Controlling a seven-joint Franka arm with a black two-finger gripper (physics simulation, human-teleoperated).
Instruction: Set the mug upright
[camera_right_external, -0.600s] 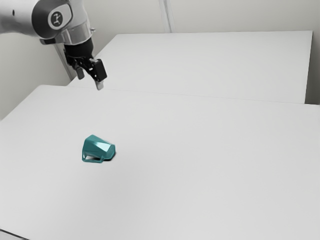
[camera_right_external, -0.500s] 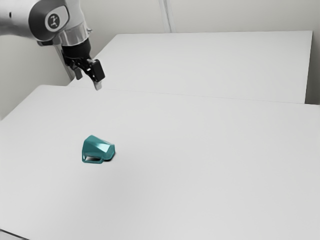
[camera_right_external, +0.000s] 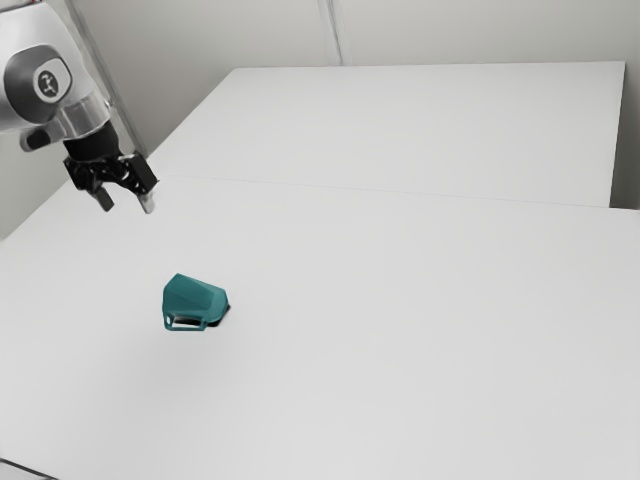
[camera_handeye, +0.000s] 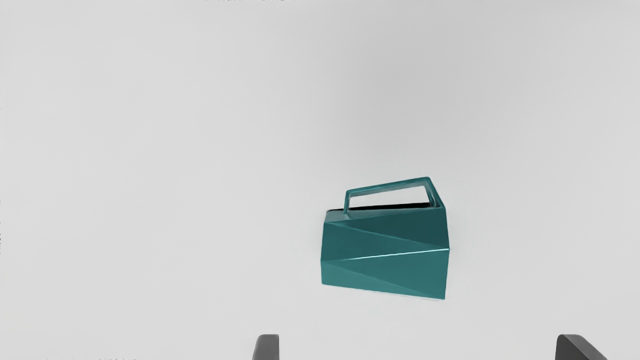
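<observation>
One teal faceted mug (camera_right_external: 193, 298), lying on its side on the white table (camera_right_external: 400, 340) | my gripper (camera_right_external: 127, 205) above and apart, jaws spread, empty | for a sound grasp, I should align across the body, clear of the handle (camera_handeye: 387, 185), then lift, rotate base-down, lower gently.

The mug (camera_handeye: 385, 255) is teal and faceted, with an angular handle (camera_handeye: 387, 187). It lies on its side, below and well apart from the open claw (camera_right_external: 128, 206), wider end toward the exterior view's left.
</observation>
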